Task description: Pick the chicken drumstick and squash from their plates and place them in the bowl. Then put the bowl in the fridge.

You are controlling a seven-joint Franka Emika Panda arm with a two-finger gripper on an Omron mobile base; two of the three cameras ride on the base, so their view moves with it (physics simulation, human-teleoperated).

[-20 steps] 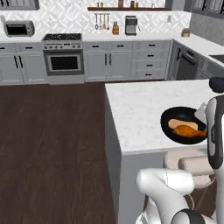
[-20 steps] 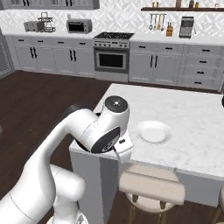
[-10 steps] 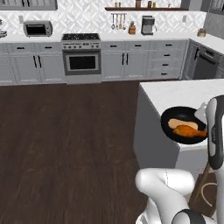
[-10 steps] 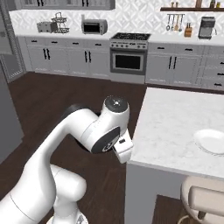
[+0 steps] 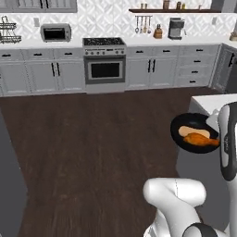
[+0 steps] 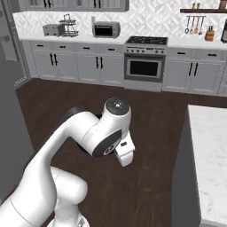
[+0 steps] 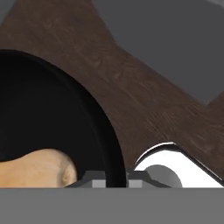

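Observation:
The glossy black bowl (image 5: 181, 139) hangs in the air over the dark floor, beside the island's corner. In it lie the orange-brown chicken drumstick (image 5: 201, 139) and the pale tan squash (image 5: 187, 131). My gripper (image 7: 116, 178) is shut on the bowl's rim (image 7: 105, 131), one fingertip on each side of it. In the hand view a pale tan rounded piece (image 7: 39, 168) rests inside the bowl, most likely the squash. A tall grey slab, apparently the fridge (image 6: 11, 124), stands at the left edge. Both plates are out of view.
The white-topped island (image 6: 213, 150) lies to the right, its corner (image 5: 210, 102) just behind the bowl. Wide dark wood floor (image 5: 102, 139) spreads ahead. Grey cabinets, a stove (image 5: 104, 65) and a microwave (image 5: 55, 32) line the far wall.
Both base views have swung away from the island, which slid to the right, and a grey slab entered at the left. The bowl stays in my gripper with both foods in it.

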